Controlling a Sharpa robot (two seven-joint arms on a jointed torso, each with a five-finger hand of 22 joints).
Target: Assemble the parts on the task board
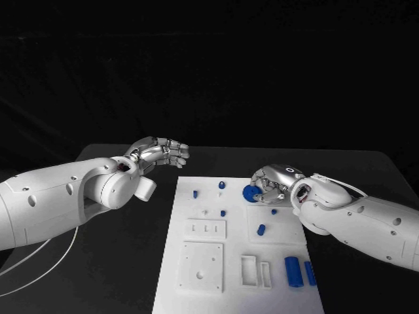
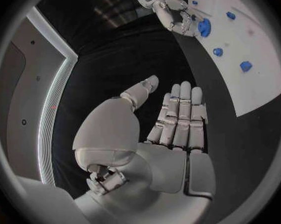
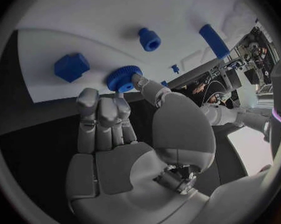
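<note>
On the black table (image 1: pixel 124 275), the white board (image 1: pixel 233 261) waits. The right hand (image 1: pixel 273 184) pinches a blue wheel (image 1: pixel 251 193), likely to fit it. The left hand (image 1: pixel 160 153), upper left, hangs loose and empty.

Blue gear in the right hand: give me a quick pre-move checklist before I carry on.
1. Right hand on the blue gear: ok, fingertips and thumb pinch it.
2. Gear lifted off the board: cannot tell.
3. Left hand out of the way: ok, open, beside the board.
4. Other blue parts, such as the hex piece, untouched: ok.
5. Where the gear should go: cannot tell.
</note>
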